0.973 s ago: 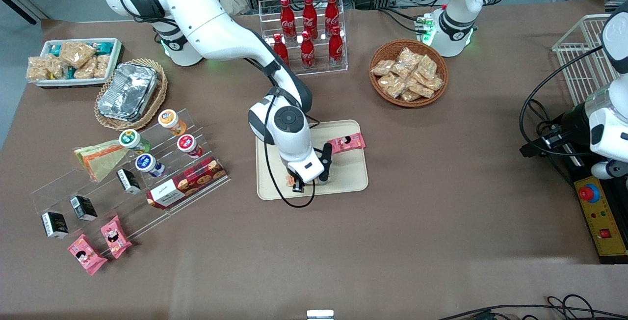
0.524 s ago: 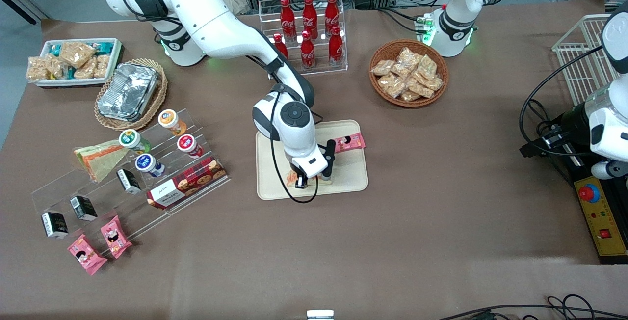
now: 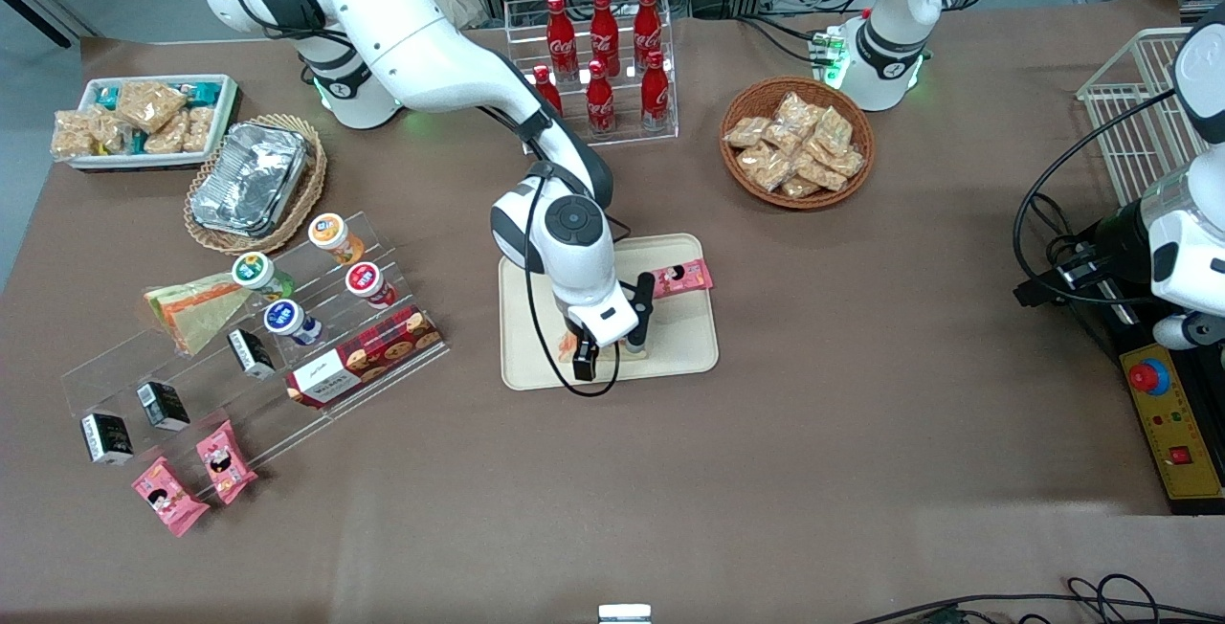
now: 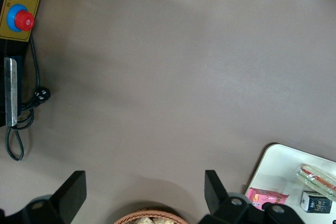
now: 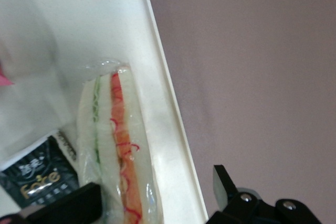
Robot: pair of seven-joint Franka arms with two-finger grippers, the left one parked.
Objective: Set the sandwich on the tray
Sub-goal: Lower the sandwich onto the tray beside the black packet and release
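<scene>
Hovering low over a large cream-beige rectangular tray (image 3: 684,337) at the middle of the front frame: the working arm's white two-finger hand (image 3: 608,356), fingers (image 5: 236,198) spread wide and pinching nothing. Lying flat on that tray, between the spread fingers and close along the rim nearest the front camera: a clear-wrapped wedge sandwich (image 5: 113,145) of white bread with red-orange and green filling. Whether either finger touches the wrapper: cannot tell. Resting just beside the sandwich, also on the tray: a small black printed packet (image 5: 37,177). Sitting farther from the front camera, at the tray's edge: a pink snack packet (image 3: 679,278). Underneath it all: a brown surface (image 3: 861,413).
</scene>
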